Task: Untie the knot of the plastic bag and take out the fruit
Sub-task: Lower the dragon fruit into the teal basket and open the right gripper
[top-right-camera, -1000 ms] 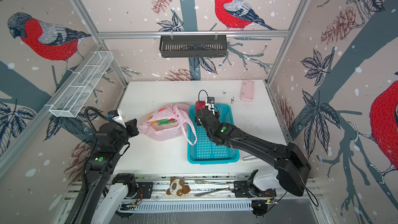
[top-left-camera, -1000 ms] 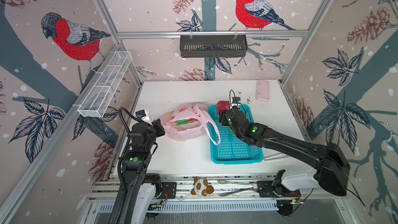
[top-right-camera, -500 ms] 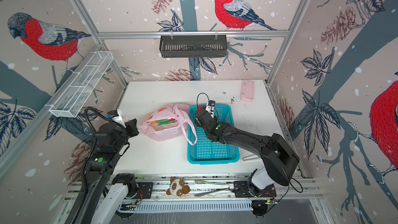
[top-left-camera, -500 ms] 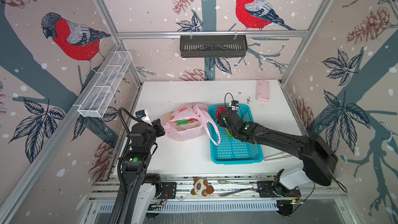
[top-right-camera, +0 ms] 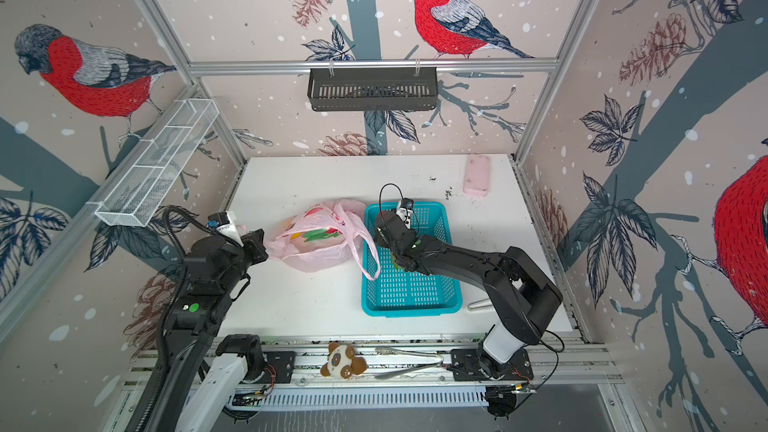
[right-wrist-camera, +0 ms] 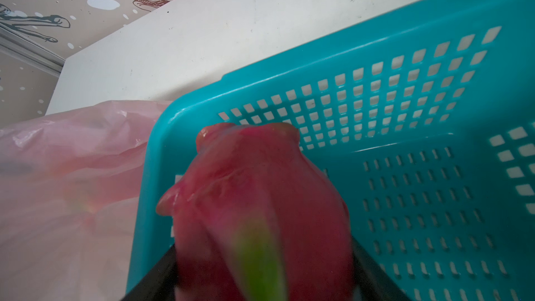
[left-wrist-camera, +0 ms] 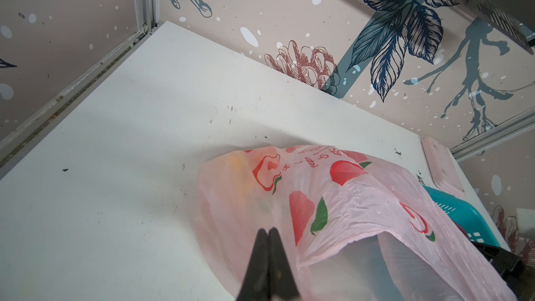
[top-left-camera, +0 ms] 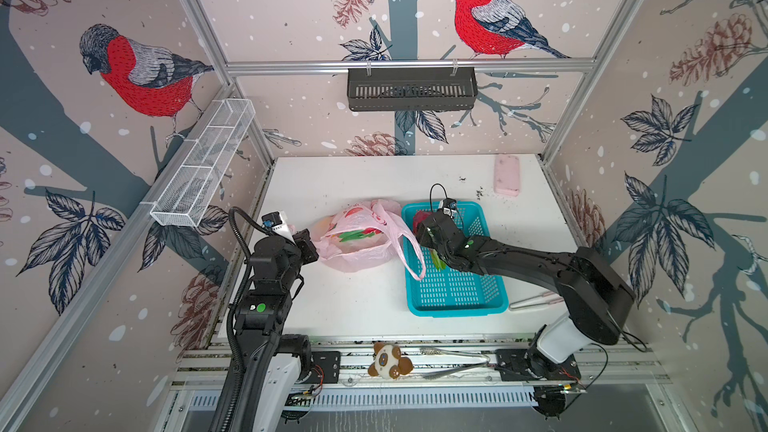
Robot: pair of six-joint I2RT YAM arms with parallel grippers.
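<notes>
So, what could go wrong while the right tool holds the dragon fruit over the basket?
1. The dragon fruit in the right tool is close to the basket corner; released here, it may hit the rim and roll out.
2. The loop handle of the plastic bag drapes over that rim, so the arm might snag it.

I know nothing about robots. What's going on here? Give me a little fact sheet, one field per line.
left pincer: shut on the edge of the plastic bag
right pincer: grips a dragon fruit over the blue basket
bag position: lies on the white table, loop handle draped over the basket's rim
inside bag: an orange-yellow shape shows through
</notes>
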